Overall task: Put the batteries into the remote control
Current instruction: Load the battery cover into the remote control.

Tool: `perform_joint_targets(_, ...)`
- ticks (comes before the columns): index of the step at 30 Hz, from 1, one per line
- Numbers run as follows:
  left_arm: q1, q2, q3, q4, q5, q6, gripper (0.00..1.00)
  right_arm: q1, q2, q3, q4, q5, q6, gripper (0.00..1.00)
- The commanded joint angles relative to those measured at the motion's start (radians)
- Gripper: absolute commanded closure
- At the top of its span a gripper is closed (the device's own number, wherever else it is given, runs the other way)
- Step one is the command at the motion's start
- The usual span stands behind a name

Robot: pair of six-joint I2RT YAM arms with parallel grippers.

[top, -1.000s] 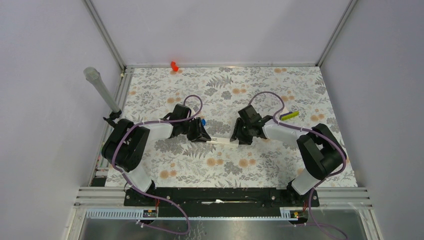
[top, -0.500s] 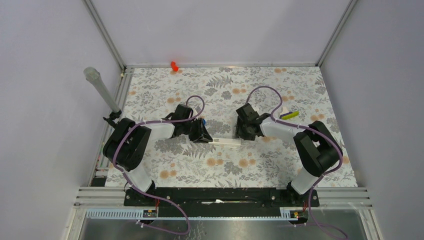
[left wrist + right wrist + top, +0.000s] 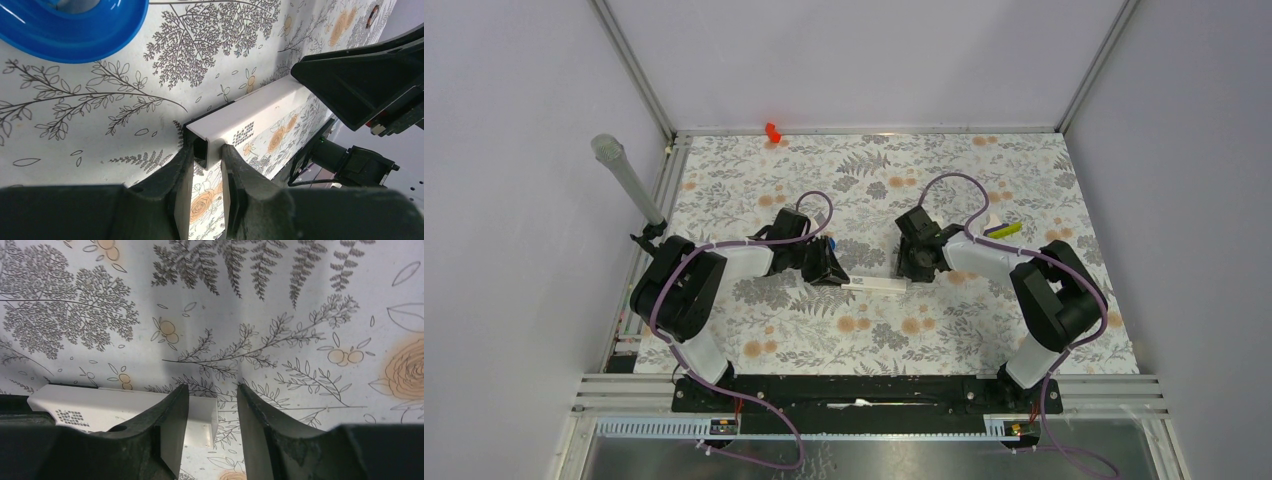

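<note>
The white remote control [image 3: 876, 285] lies on the floral mat between my two grippers. My left gripper [image 3: 828, 270] is shut on its left end; in the left wrist view the fingers [image 3: 181, 170] clamp the end of the remote [image 3: 252, 117] that has the dark recess. My right gripper [image 3: 911, 262] is open at the other end. In the right wrist view the remote's end [image 3: 202, 415] lies between the open gripper [image 3: 212, 412], against the left finger [image 3: 172, 420] and apart from the right one. No batteries show in any view.
A blue round thing [image 3: 75, 27] lies just beyond my left gripper, also seen from above [image 3: 831, 243]. A yellow-green object [image 3: 1002, 230] lies by the right arm. A red piece [image 3: 771, 131] sits at the mat's back edge. A small dark ring [image 3: 371, 10] lies far off.
My right gripper has drawn back a little from the remote's right end and turned. The remote has shifted slightly to the right. My left gripper stays on its left end.
</note>
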Motion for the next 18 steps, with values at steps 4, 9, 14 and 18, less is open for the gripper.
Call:
perform_joint_targets(4,-0.021,0.029,-0.041,-0.077,-0.06,-0.019,1.0,0.011,0.001,0.001,-0.117,-0.04,0.105,0.61)
perform_joint_targets(9,-0.021,0.02,-0.057,-0.047,-0.043,-0.05,1.0,0.013,0.008,0.003,-0.108,-0.055,0.167,0.69)
perform_joint_targets(14,-0.023,0.007,-0.075,-0.005,-0.023,-0.089,1.0,0.028,0.023,0.001,-0.101,-0.085,0.278,0.7)
perform_joint_targets(18,-0.027,-0.001,-0.08,0.005,-0.015,-0.1,1.0,0.037,0.032,0.011,-0.105,-0.094,0.363,0.71)
